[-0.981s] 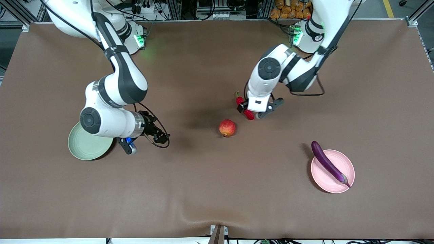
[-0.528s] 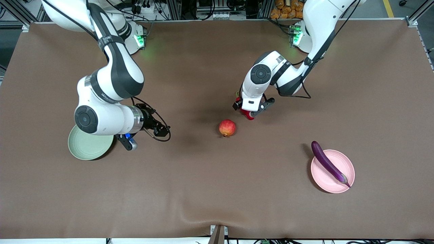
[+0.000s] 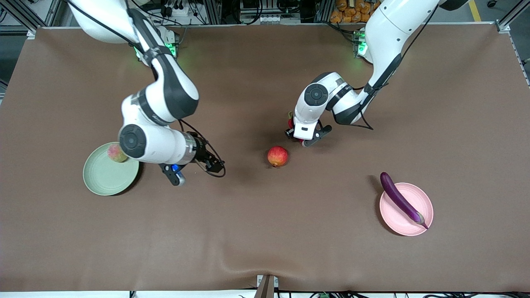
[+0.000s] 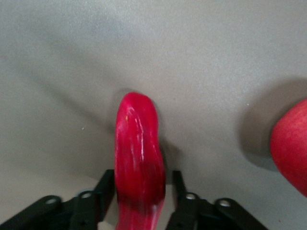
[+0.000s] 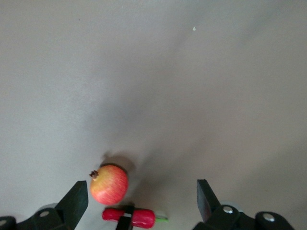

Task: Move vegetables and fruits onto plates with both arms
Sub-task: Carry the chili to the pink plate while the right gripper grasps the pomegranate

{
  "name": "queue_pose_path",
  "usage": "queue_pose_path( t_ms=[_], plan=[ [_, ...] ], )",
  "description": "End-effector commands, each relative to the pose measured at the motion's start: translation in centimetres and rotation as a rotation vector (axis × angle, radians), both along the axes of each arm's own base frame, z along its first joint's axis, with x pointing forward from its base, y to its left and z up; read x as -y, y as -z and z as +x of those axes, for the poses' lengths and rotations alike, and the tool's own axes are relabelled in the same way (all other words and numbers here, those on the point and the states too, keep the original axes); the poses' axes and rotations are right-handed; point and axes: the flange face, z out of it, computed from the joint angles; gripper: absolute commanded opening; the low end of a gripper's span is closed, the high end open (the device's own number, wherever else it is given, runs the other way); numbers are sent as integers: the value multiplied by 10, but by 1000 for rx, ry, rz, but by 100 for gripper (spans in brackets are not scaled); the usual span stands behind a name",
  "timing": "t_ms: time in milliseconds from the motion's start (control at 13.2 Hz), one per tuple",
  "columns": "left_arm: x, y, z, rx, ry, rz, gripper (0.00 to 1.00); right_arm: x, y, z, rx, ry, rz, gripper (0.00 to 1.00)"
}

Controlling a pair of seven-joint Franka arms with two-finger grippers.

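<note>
The red chili pepper lies on the table, and my left gripper is low over it, open, with one finger on each side. In the front view the left gripper hides most of the chili. The red-orange pomegranate-like fruit sits nearer the front camera than the chili. My right gripper is open and empty over bare table between the green plate and that fruit. The peach rests on the green plate. The purple eggplant lies across the pink plate.
The brown table cover has a small ridge at its front edge. The right wrist view shows the chili with a left finger across it. The eggplant's stem end overhangs the pink plate's rim.
My right arm has moved away from the green plate toward the table's middle, uncovering the peach on the plate. My left gripper has come down around the chili.
</note>
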Motion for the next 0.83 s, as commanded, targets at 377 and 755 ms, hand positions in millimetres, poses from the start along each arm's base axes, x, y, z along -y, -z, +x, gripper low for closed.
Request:
queue_pose_path(
  t_ms=[377, 755],
  plan=[
    [-132, -162, 143, 100, 123, 179, 0, -55, 26, -5, 55, 186, 8, 100],
    [-277, -173, 210, 81, 287, 145, 0, -139, 88, -36, 212, 183, 25, 100]
  ],
)
